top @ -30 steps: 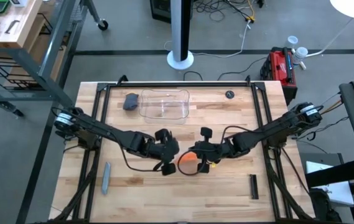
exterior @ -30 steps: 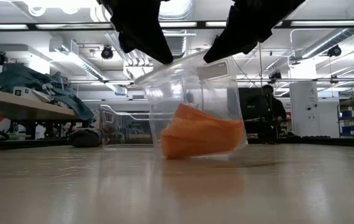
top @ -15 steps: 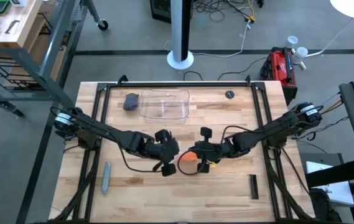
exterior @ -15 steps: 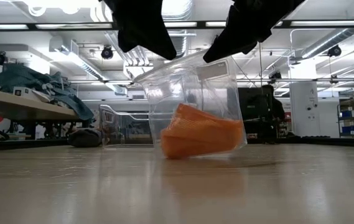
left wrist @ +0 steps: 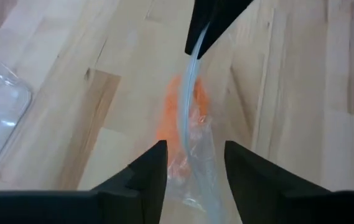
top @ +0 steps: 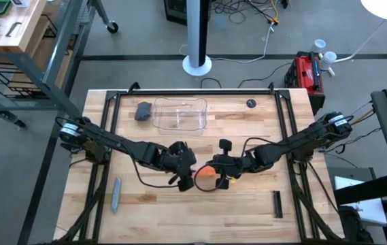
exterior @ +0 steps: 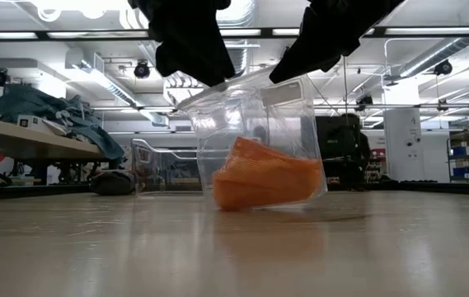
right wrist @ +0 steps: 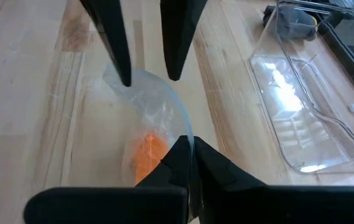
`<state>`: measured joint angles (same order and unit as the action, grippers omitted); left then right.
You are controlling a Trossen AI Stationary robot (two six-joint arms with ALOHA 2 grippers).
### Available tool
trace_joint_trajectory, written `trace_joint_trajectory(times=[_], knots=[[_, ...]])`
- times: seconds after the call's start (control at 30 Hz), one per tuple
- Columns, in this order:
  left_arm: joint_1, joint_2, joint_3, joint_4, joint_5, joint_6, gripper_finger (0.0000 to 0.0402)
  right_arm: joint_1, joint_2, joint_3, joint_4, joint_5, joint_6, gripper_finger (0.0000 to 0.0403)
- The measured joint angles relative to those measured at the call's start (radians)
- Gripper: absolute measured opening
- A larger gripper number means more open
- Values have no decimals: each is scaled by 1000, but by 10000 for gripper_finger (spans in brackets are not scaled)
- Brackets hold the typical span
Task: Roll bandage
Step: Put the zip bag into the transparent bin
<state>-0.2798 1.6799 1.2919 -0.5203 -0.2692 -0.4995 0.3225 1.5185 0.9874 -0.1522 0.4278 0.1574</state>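
The orange bandage (exterior: pixel 267 177) lies bunched in the bottom of a clear plastic wrapper (exterior: pixel 255 107), which stands at the table's middle with its lower end on the wood. My right gripper (right wrist: pixel 189 158) is shut on the wrapper's upper edge. My left gripper (left wrist: pixel 195 180) is open. Its two fingers stand on either side of the same edge, facing the right gripper. In the high view the bandage (top: pixel 207 173) shows between my left gripper (top: pixel 188 178) and my right gripper (top: pixel 219 175). My right gripper pinches the wrapper's upper edge (right wrist: pixel 184 138) between its two fingers, slanting down from the table's right side. The wrapper hangs open below the fingers, with its lower end and the bandage on the table. Whether my left gripper's fingers (left wrist: pixel 149 177) touch the wrapper film I cannot tell.
A clear plastic tray (top: pixel 179 116) and a grey bundle (top: pixel 143 110) lie at the far side. A grey stick (top: pixel 115 194) lies near left, a black bar (top: pixel 277 204) near right, and a small black round thing (top: pixel 250 103) at the far right.
My left gripper has opened and let go of the wrapper's upper edge, rolling slightly in place. The wrapper and bandage have stayed where they were, held up by my right gripper.
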Motion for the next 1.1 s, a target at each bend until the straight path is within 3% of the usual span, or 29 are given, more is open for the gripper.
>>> trace_joint_trajectory(times=[0.1, 0.2, 0.27, 0.47, 0.83, 1.1], knots=[[-1, 0, 0, -13, 0, 39, 125, 0, 0, 0, 0, 0, 0, 0], [-2, 1, -1, -56, 11, 47, 42, 0, 0, 0, 0, 0, 0, 0], [-2, 1, -1, -68, 26, 40, 14, 0, 0, 0, 0, 0, 0, 0], [-5, 1, -1, -60, -3, 7, 3, 0, 0, 0, 0, 1, 0, 0], [-5, 3, -24, -38, 20, -10, 44, 0, 2, 0, -7, 36, 12, 0], [-9, 3, -95, -36, 119, -2, 5, 1, -3, 0, -21, 37, 26, 0]])
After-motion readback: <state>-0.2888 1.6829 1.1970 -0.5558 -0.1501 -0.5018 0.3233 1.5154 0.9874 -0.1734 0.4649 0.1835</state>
